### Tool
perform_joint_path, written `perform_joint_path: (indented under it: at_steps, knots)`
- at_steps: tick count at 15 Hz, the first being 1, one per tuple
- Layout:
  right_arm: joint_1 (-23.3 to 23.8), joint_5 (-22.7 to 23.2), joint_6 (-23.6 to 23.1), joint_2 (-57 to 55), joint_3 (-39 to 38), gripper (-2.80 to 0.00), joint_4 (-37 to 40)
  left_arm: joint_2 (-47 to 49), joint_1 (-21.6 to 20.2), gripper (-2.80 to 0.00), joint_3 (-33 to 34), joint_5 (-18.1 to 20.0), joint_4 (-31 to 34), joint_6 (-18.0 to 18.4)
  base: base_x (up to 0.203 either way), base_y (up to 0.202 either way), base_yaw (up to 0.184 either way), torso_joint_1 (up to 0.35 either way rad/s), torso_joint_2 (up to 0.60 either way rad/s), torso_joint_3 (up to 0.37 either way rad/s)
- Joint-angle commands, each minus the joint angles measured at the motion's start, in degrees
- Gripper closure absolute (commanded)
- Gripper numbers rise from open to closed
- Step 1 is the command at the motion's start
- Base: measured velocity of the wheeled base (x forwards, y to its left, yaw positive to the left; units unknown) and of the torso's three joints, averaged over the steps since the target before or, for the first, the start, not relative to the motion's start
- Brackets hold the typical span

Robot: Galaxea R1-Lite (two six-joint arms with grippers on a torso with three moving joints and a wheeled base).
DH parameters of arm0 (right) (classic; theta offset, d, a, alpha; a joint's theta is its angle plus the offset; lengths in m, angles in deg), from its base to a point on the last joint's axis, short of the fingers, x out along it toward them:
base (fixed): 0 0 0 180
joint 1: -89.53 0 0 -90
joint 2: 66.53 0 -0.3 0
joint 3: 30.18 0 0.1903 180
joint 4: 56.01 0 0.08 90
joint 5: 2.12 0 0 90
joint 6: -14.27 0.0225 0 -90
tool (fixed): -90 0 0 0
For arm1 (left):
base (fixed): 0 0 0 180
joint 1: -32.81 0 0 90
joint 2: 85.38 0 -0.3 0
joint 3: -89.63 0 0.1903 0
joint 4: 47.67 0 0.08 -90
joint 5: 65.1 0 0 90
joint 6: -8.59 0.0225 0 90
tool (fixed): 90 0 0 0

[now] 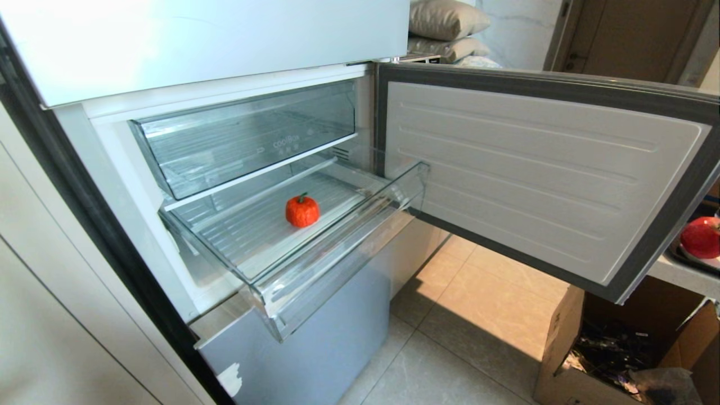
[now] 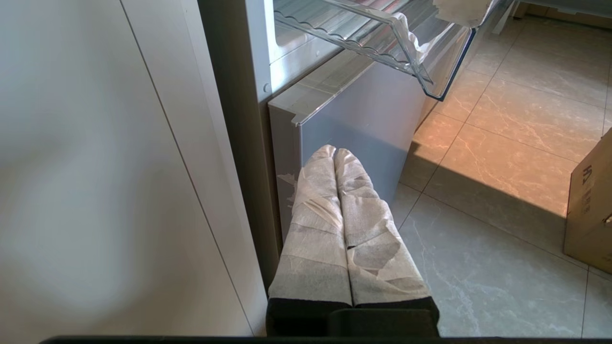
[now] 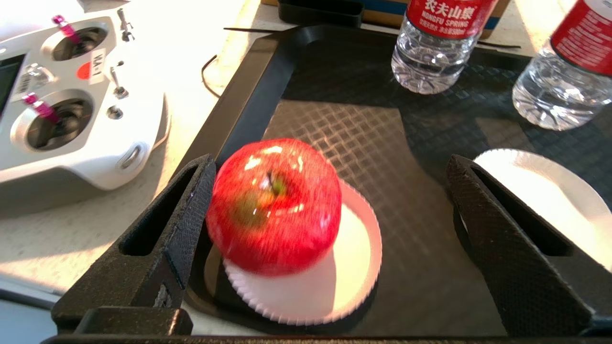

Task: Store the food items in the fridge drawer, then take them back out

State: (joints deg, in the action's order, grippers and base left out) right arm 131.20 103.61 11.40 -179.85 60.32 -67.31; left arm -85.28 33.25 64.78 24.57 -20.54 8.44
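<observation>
A bumpy red-orange fruit with a green stem (image 1: 302, 211) lies on the ribbed floor of the fridge drawer (image 1: 349, 242), which is pulled out. A shiny red apple (image 3: 273, 205) sits on a white paper plate (image 3: 344, 267) on a black tray (image 3: 382, 119); the apple (image 1: 700, 236) also shows at the head view's right edge. My right gripper (image 3: 330, 162) hangs open over the tray, with the apple between its black fingers and close beside one of them. My left gripper (image 2: 334, 153) is shut and empty, low by the fridge's grey bottom panel. Neither arm shows in the head view.
The fridge door (image 1: 540, 169) stands wide open to the right. A second clear drawer (image 1: 242, 135) sits above the pulled-out one. On the tray stand two water bottles (image 3: 440, 43) and another paper plate (image 3: 540, 191). A white remote controller (image 3: 71, 95) lies beside it. A cardboard box (image 1: 619, 349) is on the floor.
</observation>
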Motion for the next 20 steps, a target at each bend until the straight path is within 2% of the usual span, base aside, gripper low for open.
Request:
perform_joint_path:
  at_steps: [1,6,20]
  knots:
    - [-1.11,0.18,-0.15,-2.28,1.41,-2.8,-0.27,-0.01,0.0,0.0,-0.01,-0.02,0.01,-0.02,0.0,0.0,0.0,0.0,0.0,0.0]
    - [-3.16,0.36,0.23,-4.81,3.71,-2.8,-0.23,-0.01,0.0,0.0,-0.01,-0.02,0.01,-0.02,0.0,0.0,0.0,0.0,0.0,0.0]
    - [-3.26,0.53,0.49,-7.76,2.39,-2.8,-0.23,-0.01,0.0,0.0,-0.01,-0.02,0.01,-0.02,0.0,0.0,0.0,0.0,0.0,0.0]
